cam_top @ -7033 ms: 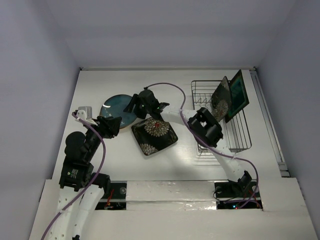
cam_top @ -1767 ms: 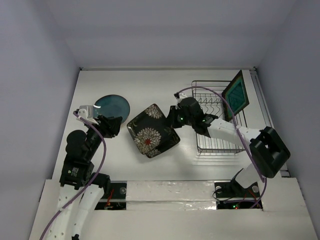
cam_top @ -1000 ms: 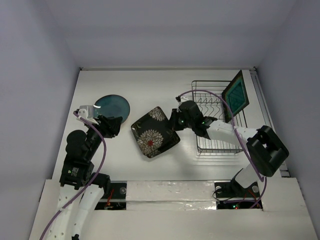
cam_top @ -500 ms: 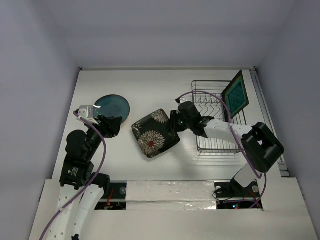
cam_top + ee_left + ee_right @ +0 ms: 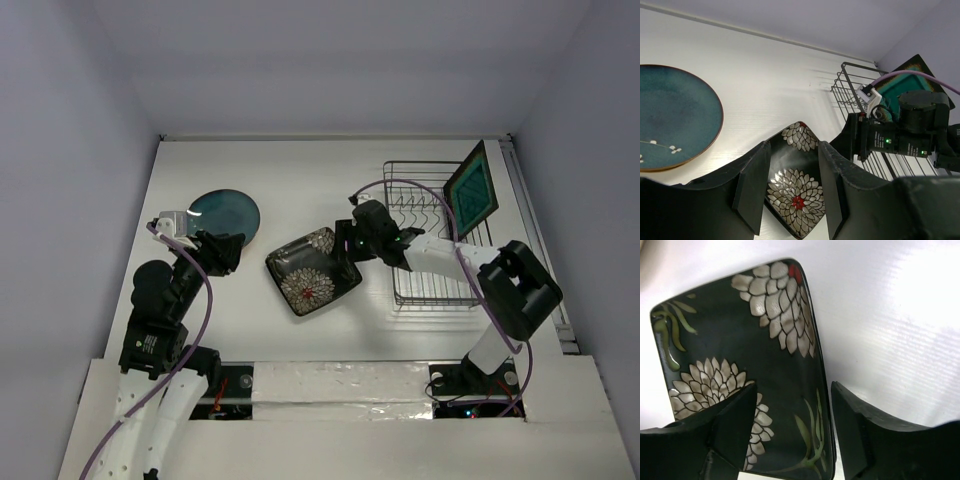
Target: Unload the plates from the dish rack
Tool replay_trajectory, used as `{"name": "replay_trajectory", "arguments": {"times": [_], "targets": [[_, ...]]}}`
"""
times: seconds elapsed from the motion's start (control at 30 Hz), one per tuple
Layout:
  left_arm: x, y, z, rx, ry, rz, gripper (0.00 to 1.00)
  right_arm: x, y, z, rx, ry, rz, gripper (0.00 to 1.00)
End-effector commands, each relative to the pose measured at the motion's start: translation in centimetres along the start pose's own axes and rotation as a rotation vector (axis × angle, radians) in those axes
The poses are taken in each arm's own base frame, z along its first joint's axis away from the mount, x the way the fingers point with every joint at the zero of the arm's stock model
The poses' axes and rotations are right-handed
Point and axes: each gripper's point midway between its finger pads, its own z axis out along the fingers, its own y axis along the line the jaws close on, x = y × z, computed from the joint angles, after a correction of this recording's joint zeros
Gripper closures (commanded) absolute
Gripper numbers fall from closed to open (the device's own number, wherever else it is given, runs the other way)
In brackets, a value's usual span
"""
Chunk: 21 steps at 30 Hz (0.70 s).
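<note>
A dark square white-flowered plate (image 5: 312,273) lies on the table's middle. My right gripper (image 5: 345,249) stands open at its right edge, and in the right wrist view the fingers (image 5: 735,410) straddle the plate's (image 5: 740,350) rim without touching it. A round teal plate (image 5: 225,212) lies at the left. A square teal dark-rimmed plate (image 5: 472,188) leans upright at the far right end of the wire dish rack (image 5: 440,270). My left gripper (image 5: 222,250) hovers open and empty between the two table plates, and its wrist view looks over the flowered plate (image 5: 796,197).
The right arm reaches across from the rack's right side. The table's back wall runs behind the rack and the round teal plate (image 5: 675,115). Bare table lies behind the flowered plate and in front of it.
My right gripper's jaws have opened off the flowered plate, which has settled lower and flat on the table. The left arm has not moved.
</note>
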Motion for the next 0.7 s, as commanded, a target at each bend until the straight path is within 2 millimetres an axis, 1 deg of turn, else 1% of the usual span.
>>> {"name": "replay_trajectory", "arguments": {"times": [0.0,0.07,0.17,0.2,0.23,0.27,0.3,0.33,0.37,0.4,0.43,0.47,0.5,0.53,0.57,0.6,0.63,0.67], "targets": [[-1.6,-0.9,-0.1,0.036,-0.058,0.010,0.60,-2.6,0.7,0.0,0.003,-0.063,-0.026,0.33],[-1.6,-0.9,-0.1,0.036,-0.058,0.010,0.60,-3.1,0.7,-0.3,0.013,-0.080,-0.030,0.28],[-1.6,-0.9,-0.1,0.037,-0.060,0.011,0.60,-5.6,1.5,-2.5,0.003,-0.156,-0.035,0.25],[-1.6,-0.9,-0.1,0.036,-0.062,0.011,0.60,-6.5,1.7,-3.5,0.005,-0.188,-0.039,0.25],[-1.7,-1.0,-0.2,0.038,-0.062,0.011,0.60,-8.2,2.3,-5.5,-0.010,-0.252,-0.034,0.28],[-1.7,-1.0,-0.2,0.038,-0.062,0.011,0.60,-9.6,1.8,-6.6,0.031,-0.310,-0.027,0.43],[-1.6,-0.9,-0.2,0.038,-0.062,0.011,0.60,-10.5,1.3,-7.7,0.065,-0.348,-0.031,0.55],[-1.7,-1.0,-0.2,0.040,-0.063,0.011,0.60,-11.9,1.2,-9.5,0.087,-0.407,-0.027,0.67],[-1.8,-1.0,-0.3,0.042,-0.069,0.012,0.60,-13.5,-0.7,-10.9,0.175,-0.458,-0.010,0.91],[-1.8,-1.0,-0.3,0.042,-0.069,0.012,0.61,-14.5,-1.8,-12.0,0.219,-0.485,-0.007,0.99],[-1.8,-1.1,-0.3,0.044,-0.070,0.012,0.61,-15.4,-2.9,-13.0,0.255,-0.509,0.004,1.00],[-1.9,-1.2,-0.5,0.050,-0.075,0.014,0.63,-16.6,-4.2,-14.8,0.303,-0.555,0.024,1.00],[-2.0,-1.3,-0.6,0.052,-0.081,0.015,0.68,-17.5,-5.7,-16.1,0.348,-0.572,0.032,1.00],[-2.1,-1.3,-0.6,0.052,-0.084,0.017,0.71,-18.6,-8.8,-17.5,0.426,-0.599,0.069,1.00],[-2.4,-1.3,-0.9,0.050,-0.097,0.018,0.75,-19.3,-10.8,-19.1,0.496,-0.627,0.096,1.00],[-2.4,-1.2,-1.0,0.044,-0.100,0.016,0.83,-19.6,-12.2,-20.3,0.549,-0.626,0.102,1.00],[-2.7,-1.3,-1.1,0.043,-0.111,0.017,0.87,-20.1,-14.4,-21.6,0.606,-0.638,0.128,1.00],[-2.7,-1.3,-1.3,0.041,-0.117,0.014,0.90,-20.4,-15.5,-22.6,0.660,-0.650,0.138,1.00]]}}
